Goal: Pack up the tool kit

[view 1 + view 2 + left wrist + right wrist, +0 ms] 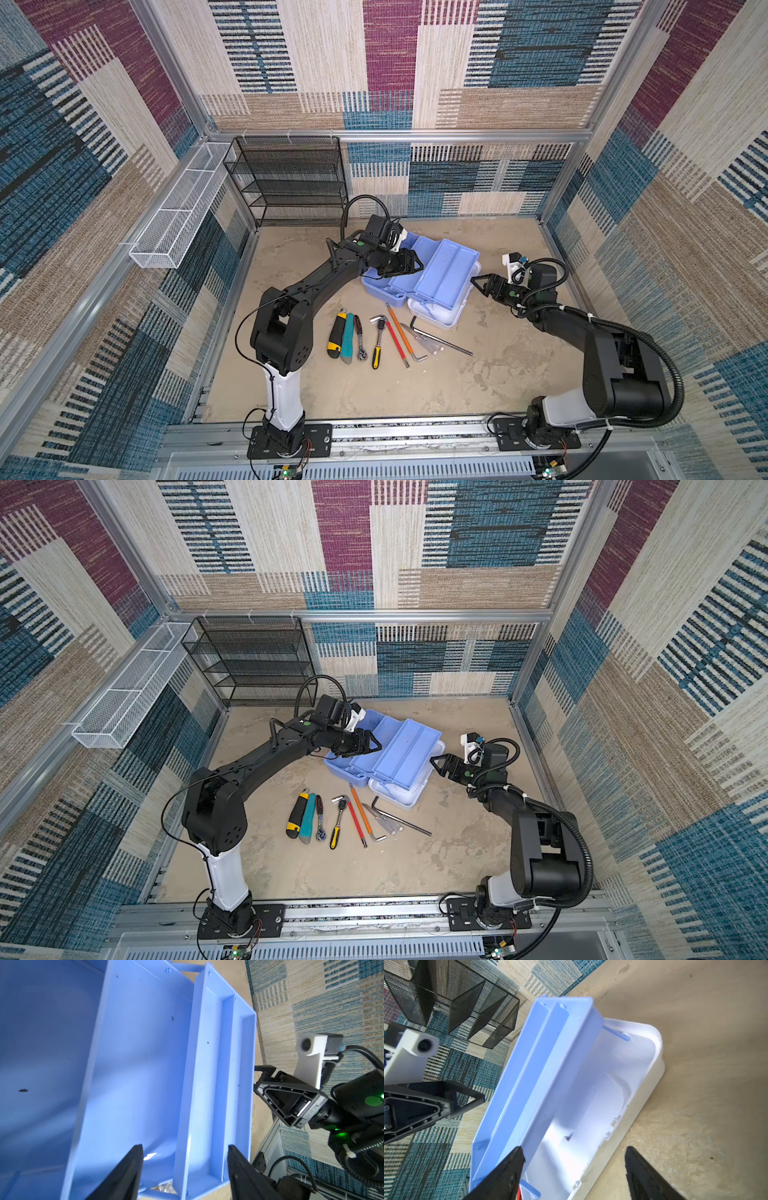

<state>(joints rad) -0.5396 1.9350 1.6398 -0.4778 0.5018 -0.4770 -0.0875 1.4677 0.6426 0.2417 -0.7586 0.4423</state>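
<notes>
Print on the tool handles is too small to read. The tool kit (446, 272) (405, 750) lies open on the beige mottled tabletop (374, 395), right of middle and toward the back edge. It is smooth moulded plastic: light blue base (384, 291), white lid (440, 318) flat on the tabletop with its hollow up, and a long blue tray (451, 266) with two channels raised on thin blue links over the lid. The left arm rises from the front edge, elbow bent, forearm reaching back and right. The left gripper (417, 262) (185, 1147) hangs over the base beside the tray with its black wedge fingers apart, gripping nothing. The right arm comes from the front right corner, folded low, wrist turned left. The right gripper (478, 284) (574, 1149) (256, 1077) is at the tray's outer wall, fingers spread. Whether a tip touches the wall cannot be told. In front of the tool kit lies a loose row of tools: yellow-black knife (336, 334), teal knife (347, 338), small ratchet (360, 337), yellow-handled ratchet (379, 340), red hex key, orange hex key and steel hex keys (440, 338). A black mesh rack (291, 183) stands at the back left corner. A white mesh basket (183, 208) is fixed to the left wall.
</notes>
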